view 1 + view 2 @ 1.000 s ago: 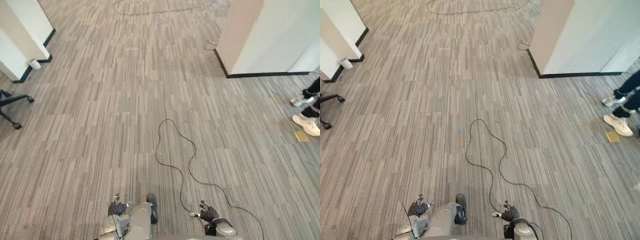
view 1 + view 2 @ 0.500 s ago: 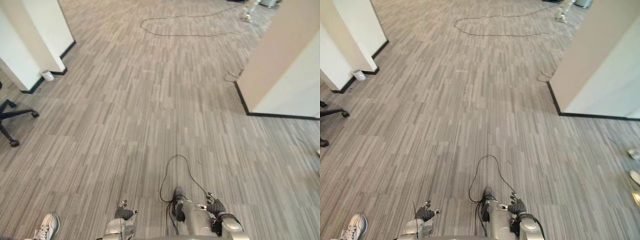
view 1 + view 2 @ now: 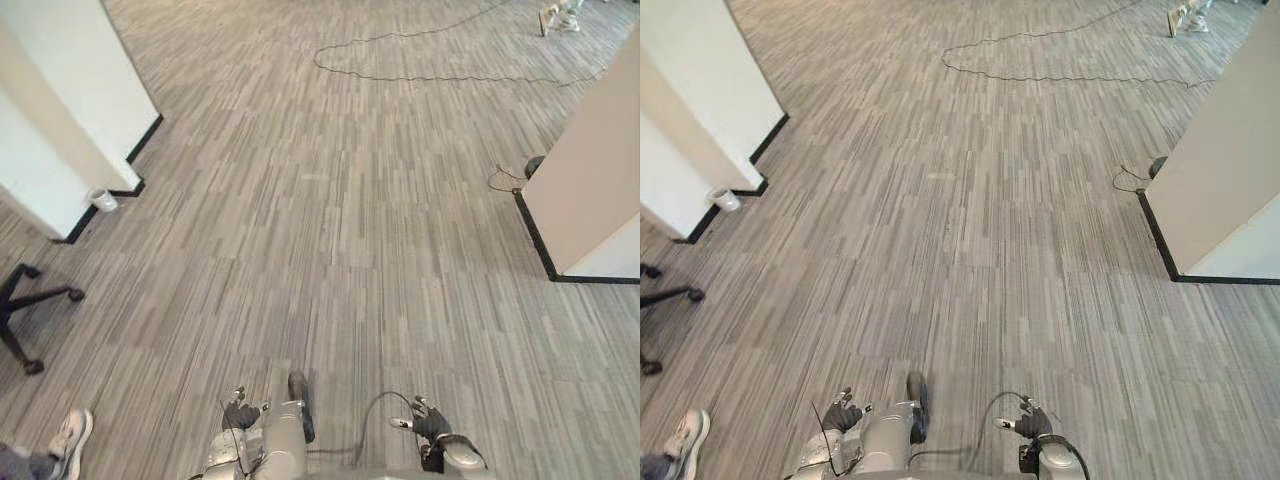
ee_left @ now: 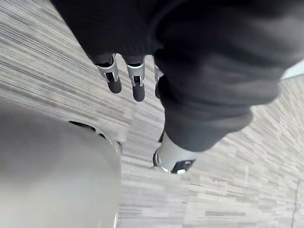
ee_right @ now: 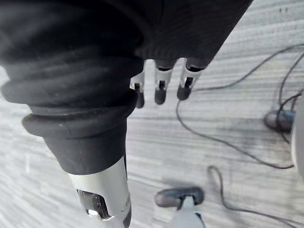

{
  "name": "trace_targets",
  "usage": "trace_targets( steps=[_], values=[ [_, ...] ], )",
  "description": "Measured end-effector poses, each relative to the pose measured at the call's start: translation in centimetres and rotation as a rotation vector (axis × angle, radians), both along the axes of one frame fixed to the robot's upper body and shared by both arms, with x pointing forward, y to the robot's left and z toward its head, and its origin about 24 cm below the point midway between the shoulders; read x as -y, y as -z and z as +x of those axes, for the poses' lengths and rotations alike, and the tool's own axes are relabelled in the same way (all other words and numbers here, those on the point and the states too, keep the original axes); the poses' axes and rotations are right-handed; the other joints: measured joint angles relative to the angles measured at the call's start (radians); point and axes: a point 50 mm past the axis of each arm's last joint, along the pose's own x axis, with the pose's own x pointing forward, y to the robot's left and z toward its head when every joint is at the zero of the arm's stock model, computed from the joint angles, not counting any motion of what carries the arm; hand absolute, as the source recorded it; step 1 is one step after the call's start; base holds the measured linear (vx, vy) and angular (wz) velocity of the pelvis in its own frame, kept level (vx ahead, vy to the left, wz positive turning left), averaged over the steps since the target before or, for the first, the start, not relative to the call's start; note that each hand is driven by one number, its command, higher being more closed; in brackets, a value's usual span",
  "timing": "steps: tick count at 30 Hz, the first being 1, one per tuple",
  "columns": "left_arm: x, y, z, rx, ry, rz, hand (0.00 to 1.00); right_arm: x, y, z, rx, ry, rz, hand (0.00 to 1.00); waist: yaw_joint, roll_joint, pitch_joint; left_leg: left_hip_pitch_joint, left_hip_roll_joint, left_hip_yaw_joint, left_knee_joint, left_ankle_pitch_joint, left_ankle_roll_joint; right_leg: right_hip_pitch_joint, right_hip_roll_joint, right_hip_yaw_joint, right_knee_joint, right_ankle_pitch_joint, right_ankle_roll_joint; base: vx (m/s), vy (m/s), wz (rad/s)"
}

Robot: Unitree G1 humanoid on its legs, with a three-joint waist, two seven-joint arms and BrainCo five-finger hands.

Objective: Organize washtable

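The left hand (image 3: 238,412) and right hand (image 3: 428,420) are hanging slack-fingered and empty over the carpeted floor (image 3: 340,200), the organizing seemingly not yet begun, and where the washtable stands cannot be told.

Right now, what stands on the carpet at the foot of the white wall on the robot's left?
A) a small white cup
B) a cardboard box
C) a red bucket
A: a small white cup stands on the carpet at the corner of the white wall.
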Motion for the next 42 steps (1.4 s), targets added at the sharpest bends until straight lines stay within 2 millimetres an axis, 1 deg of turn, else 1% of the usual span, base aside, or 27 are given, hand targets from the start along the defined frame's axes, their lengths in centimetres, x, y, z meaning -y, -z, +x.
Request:
trace_targets(
  steps=[1, 3, 4, 5, 7, 9, 11, 13, 15, 16, 17, 19, 20, 21, 22, 24, 27, 30, 32, 33, 34, 35, 36, 38, 39, 41, 42],
  values=[
    [-0.1, 0.0, 0.0, -0.001, 0.000, 0.005, 0.00, -0.2, 0.2, -0.4, -0.012, 0.005, 0.005, 0.00, -0.005, -0.015, -0.011, -0.007, -0.013, -0.001, 0.034, 0.001, 0.007, -0.012, -0.018, 0.013, 0.043, -0.001, -0.001, 0.65, 0.406, -0.24],
    [-0.8, 0.1, -0.4, -0.017, 0.005, 0.022, 0.00, -0.5, 0.6, -1.5, -0.043, 0.018, 0.012, 0.00, -0.006, -0.056, -0.040, 0.011, -0.060, 0.007, 0.091, -0.030, 0.063, -0.099, -0.078, 0.042, 0.295, 0.011, 0.019, 0.66, 0.387, -0.05],
    [-1.4, 0.0, -0.3, -0.028, 0.031, 0.046, 0.00, -0.9, 0.6, -1.4, -0.043, 0.040, 0.030, 0.00, -0.024, -0.094, -0.031, 0.064, -0.098, 0.017, 0.095, -0.086, 0.093, -0.190, -0.125, 0.068, 0.553, 0.097, 0.064, 0.76, 0.413, 0.21],
    [-2.0, 0.1, -0.2, -0.047, 0.041, 0.061, 0.00, -1.2, 0.4, -0.8, -0.026, 0.038, 0.040, 0.00, -0.046, -0.103, -0.003, 0.150, -0.135, 0.017, 0.076, -0.128, 0.107, -0.280, -0.158, 0.073, 0.800, 0.163, 0.081, 0.74, 0.385, 0.23],
    [-1.7, 0.6, -0.9, -0.096, 0.045, 0.052, 0.00, -0.4, 0.3, -0.6, -0.019, 0.015, 0.025, 0.00, -0.048, -0.088, 0.009, 0.317, -0.146, 0.017, 0.021, -0.177, 0.115, -0.371, -0.156, 0.022, 0.953, 0.103, 0.052, 0.54, 0.246, -0.06],
    [-1.0, 0.9, -1.3, -0.110, 0.083, 0.046, 0.00, 0.2, 0.1, -0.2, 0.006, 0.006, 0.004, 0.00, -0.053, -0.060, 0.010, 0.448, -0.137, 0.022, -0.064, -0.204, 0.123, -0.473, -0.125, -0.083, 0.913, 0.022, 0.009, 0.49, 0.207, -0.11],
    [-0.5, 1.0, -1.1, -0.120, 0.116, 0.041, 0.00, 0.5, -0.3, 0.6, 0.038, -0.003, -0.006, 0.00, -0.060, -0.049, 0.012, 0.525, -0.135, 0.023, -0.127, -0.226, 0.117, -0.608, -0.066, -0.172, 0.709, 0.005, 0.007, 0.69, 0.193, 0.10],
    [-0.4, 1.1, -1.3, -0.132, 0.127, 0.044, 0.00, 0.4, -0.6, 1.4, 0.063, -0.008, -0.005, 0.00, -0.081, -0.045, 0.019, 0.598, -0.136, 0.009, -0.174, -0.241, 0.095, -0.676, -0.016, -0.218, 0.461, 0.060, 0.010, 0.76, 0.132, 0.30],
    [-0.1, 1.2, -1.5, -0.137, 0.138, 0.042, 0.00, 0.2, -0.8, 2.0, 0.081, -0.018, -0.003, 0.00, -0.104, -0.041, 0.026, 0.684, -0.141, -0.021, -0.204, -0.273, 0.039, -0.680, 0.048, -0.209, 0.136, 0.221, 0.010, 0.77, 0.055, 0.53],
    [-0.1, 1.3, -1.6, -0.140, 0.139, 0.042, 0.00, 0.2, -0.8, 2.0, 0.079, -0.016, -0.001, 0.00, -0.103, -0.045, 0.025, 0.708, -0.149, -0.036, -0.200, -0.284, 0.021, -0.681, 0.045, -0.208, 0.118, 0.230, 0.000, 0.78, 0.012, 0.62],
    [0.1, 1.4, -1.9, -0.146, 0.135, 0.032, 0.00, 0.3, -0.9, 2.1, 0.083, -0.014, -0.004, 0.00, -0.108, -0.037, 0.024, 0.740, -0.145, -0.075, -0.157, -0.301, 0.005, -0.682, 0.038, -0.189, 0.178, 0.319, -0.091, 0.81, -0.040, 0.63],
    [0.8, 1.4, -1.8, -0.136, 0.126, 0.011, 0.00, 0.8, -1.1, 2.0, 0.096, -0.012, -0.016, 0.00, -0.104, -0.009, 0.013, 0.676, -0.103, -0.096, 0.074, -0.291, -0.013, -0.663, 0.051, -0.209, 0.260, 0.341, -0.117, 0.80, -0.070, 0.49],
    [1.4, 1.5, -2.0, -0.140, 0.097, -0.014, 0.00, 1.5, -1.5, 2.4, 0.114, -0.017, -0.037, 0.00, -0.105, 0.046, 0.021, 0.566, -0.029, -0.099, 0.352, -0.203, -0.081, -0.611, 0.092, -0.218, 0.257, 0.282, -0.121, 0.77, -0.048, 0.00],
    [1.5, 1.5, -2.2, -0.129, 0.042, -0.034, 0.00, 1.9, -1.7, 2.6, 0.122, -0.021, -0.051, 0.00, -0.098, 0.078, 0.022, 0.445, 0.037, -0.104, 0.604, -0.059, -0.118, -0.560, 0.135, -0.212, 0.238, 0.248, -0.139, 0.76, -0.032, -0.17],
    [1.4, 1.3, -2.1, -0.115, 0.027, -0.035, 0.00, 1.9, -1.6, 2.6, 0.115, -0.020, -0.053, 0.00, -0.095, 0.084, 0.026, 0.392, 0.071, -0.089, 0.718, -0.062, -0.113, -0.527, 0.154, -0.207, 0.228, 0.228, -0.148, 0.74, -0.038, -0.39],
    [0.2, 0.7, -1.2, -0.067, 0.010, -0.005, 0.00, 0.8, -1.3, 2.3, 0.097, -0.017, -0.022, 0.00, -0.074, 0.034, 0.048, 0.254, 0.122, -0.018, 0.881, -0.085, -0.077, -0.358, 0.172, -0.156, 0.164, 0.170, -0.149, 0.70, -0.057, -0.44],
    [-0.4, 0.1, -0.4, -0.019, 0.014, 0.018, 0.00, -0.4, -0.9, 1.9, 0.075, -0.033, 0.003, 0.00, -0.043, 0.003, 0.040, 0.132, 0.117, 0.051, 0.727, -0.132, -0.038, -0.222, 0.170, -0.080, 0.051, 0.169, -0.134, 0.60, -0.043, -0.74],
    [-0.2, -0.1, 0.1, 0.003, 0.020, 0.018, 0.00, -0.6, -0.9, 2.0, 0.069, -0.023, 0.001, 0.00, -0.038, -0.001, 0.049, 0.064, 0.050, 0.071, 0.266, -0.131, -0.022, -0.111, 0.138, -0.018, -0.002, 0.131, -0.069, 0.66, 0.140, -0.77],
    [0.6, 0.1, -0.2, -0.012, 0.053, 0.007, 0.00, 0.1, -0.6, 1.1, 0.050, -0.015, -0.020, 0.00, -0.022, 0.030, 0.033, 0.065, -0.002, -0.003, -0.079, -0.025, -0.015, -0.045, 0.134, 0.034, -0.024, 0.084, -0.021, 0.58, 0.263, -0.79],
    [0.9, 0.2, -0.3, -0.016, 0.056, -0.001, 0.00, 0.4, -0.5, 0.8, 0.042, -0.013, -0.027, 0.00, -0.015, 0.044, 0.025, 0.060, -0.002, -0.016, -0.099, 0.007, -0.004, -0.027, 0.141, 0.049, -0.023, 0.063, -0.013, 0.55, 0.345, -0.85],
    [1.1, 0.3, -0.3, -0.016, 0.050, -0.014, 0.00, 0.3, -0.3, 0.4, 0.023, -0.010, -0.027, 0.00, -0.004, 0.051, 0.007, 0.052, -0.015, -0.049, -0.044, 0.148, 0.055, 0.002, 0.131, 0.083, -0.006, 0.016, 0.006, 0.59, 0.379, -0.52],
    [0.5, 0.1, 0.0, -0.013, 0.067, 0.006, 0.00, -0.2, -0.1, 0.0, 0.009, -0.001, -0.012, 0.00, -0.010, 0.006, -0.007, 0.048, -0.051, -0.036, -0.006, 0.098, 0.072, -0.008, 0.094, 0.088, 0.041, -0.003, 0.019, 0.59, 0.378, -0.26],
    [0.3, 0.1, 0.0, -0.017, 0.076, 0.014, 0.00, -0.5, -0.1, -0.2, 0.008, 0.005, -0.001, 0.00, -0.024, -0.014, -0.020, 0.053, -0.074, -0.033, -0.001, 0.067, 0.082, -0.052, 0.063, 0.085, 0.149, -0.010, 0.030, 0.59, 0.334, 0.05],
    [-0.6, 0.3, -0.3, -0.040, 0.085, 0.039, 0.00, -0.4, 0.0, -0.4, 0.007, 0.022, 0.005, 0.00, -0.026, -0.057, -0.016, 0.127, -0.126, -0.011, -0.012, 0.005, 0.106, -0.229, -0.003, 0.084, 0.592, 0.044, 0.077, 0.59, 0.311, 0.01],
    [-0.9, 0.3, 0.0, -0.059, 0.092, 0.047, 0.00, -0.2, 0.0, -0.4, 0.006, 0.017, -0.001, 0.00, -0.035, -0.072, 0.003, 0.204, -0.159, -0.007, -0.020, -0.034, 0.120, -0.303, -0.050, 0.075, 0.814, 0.065, 0.078, 0.55, 0.294, 0.07],
    [-0.4, 0.8, -0.8, -0.098, 0.113, 0.039, 0.00, 0.2, -0.3, 0.1, 0.028, 0.010, -0.013, 0.00, -0.050, -0.046, 0.020, 0.332, -0.163, -0.004, -0.045, -0.080, 0.131, -0.365, -0.080, 0.004, 0.918, 0.036, 0.043, 0.54, 0.275, 0.00],
    [-0.1, 0.9, -0.9, -0.105, 0.125, 0.034, 0.00, 0.4, -0.4, 0.1, 0.034, -0.003, -0.022, 0.00, -0.053, -0.027, 0.025, 0.404, -0.160, 0.000, -0.094, -0.090, 0.137, -0.413, -0.086, -0.047, 0.887, 0.007, 0.030, 0.42, 0.192, -0.09]
  ],
)
